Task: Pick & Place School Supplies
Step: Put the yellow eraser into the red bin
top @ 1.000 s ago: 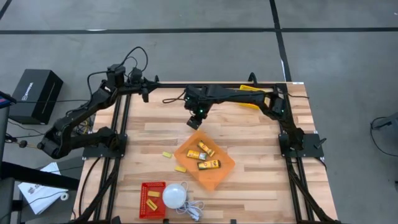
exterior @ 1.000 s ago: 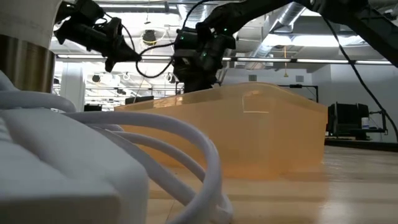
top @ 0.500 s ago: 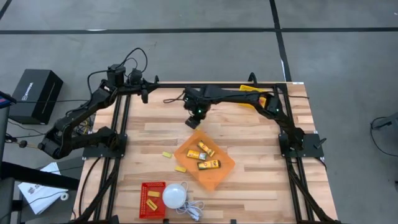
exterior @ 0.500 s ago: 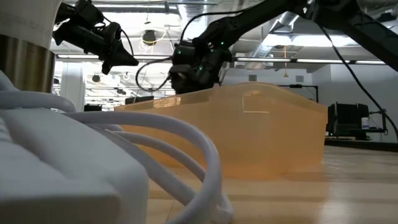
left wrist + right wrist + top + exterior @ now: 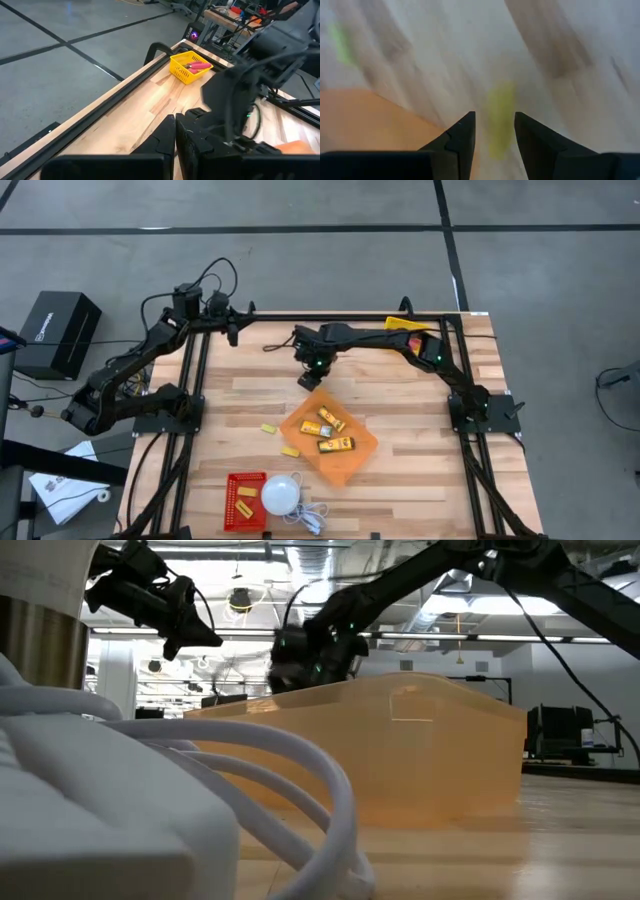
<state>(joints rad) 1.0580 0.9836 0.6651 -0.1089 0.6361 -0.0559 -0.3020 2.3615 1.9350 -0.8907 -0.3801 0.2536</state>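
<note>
Robotics lab: framed wooden table [image 5: 400,395], concrete floor [image 5: 300,205], ceiling ducts [image 5: 450,580].

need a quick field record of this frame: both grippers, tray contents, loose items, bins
left gripper: shut, parked at table's far left corner
right gripper: open, empty, above table just beyond orange tray
orange tray: three orange-yellow packets inside
loose on table: two small yellow blocks left of tray
red bin: yellow blocks inside, white dome beside
yellow bin: pink-handled tool inside

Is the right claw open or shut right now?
Open and empty: the right claw shows a clear gap between its fingers, with a blurred yellow block on the table visible through it.
</note>
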